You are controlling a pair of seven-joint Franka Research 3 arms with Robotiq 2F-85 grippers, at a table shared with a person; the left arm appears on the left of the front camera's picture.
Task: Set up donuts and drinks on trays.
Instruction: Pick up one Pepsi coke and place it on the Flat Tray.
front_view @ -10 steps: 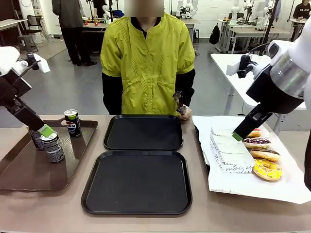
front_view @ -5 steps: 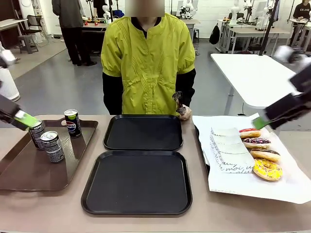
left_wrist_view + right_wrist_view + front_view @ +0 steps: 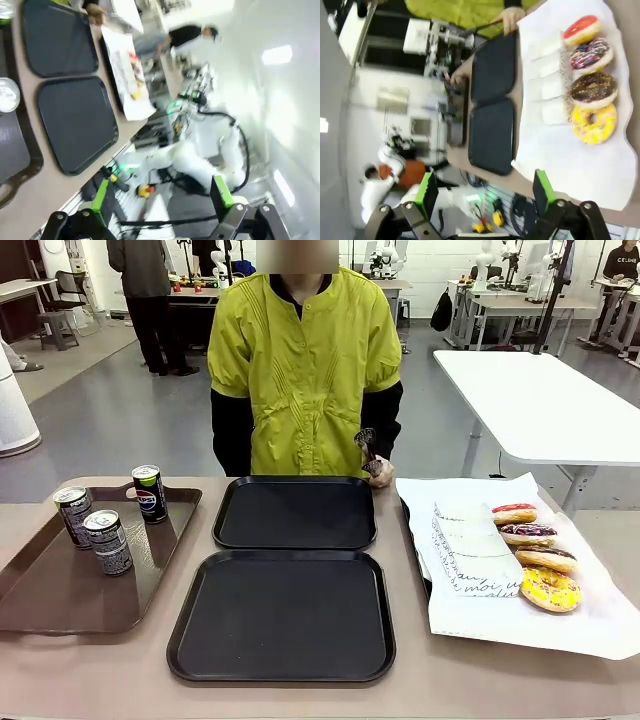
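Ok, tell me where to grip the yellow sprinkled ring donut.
Probably across its outer rim from straight above: the yellow sprinkled ring donut lies flat on the white paper sheet. Pinch its left and right sides; the chocolate-topped donut crowds its far side.

Table [image 3: 100,680], trays [image 3: 285,615] (two black), brown tray [image 3: 50,595], paper [image 3: 520,625]

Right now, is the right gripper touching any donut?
Apart. Right wrist view: the right gripper, jaws open, hangs high up, off to the side of the donuts.
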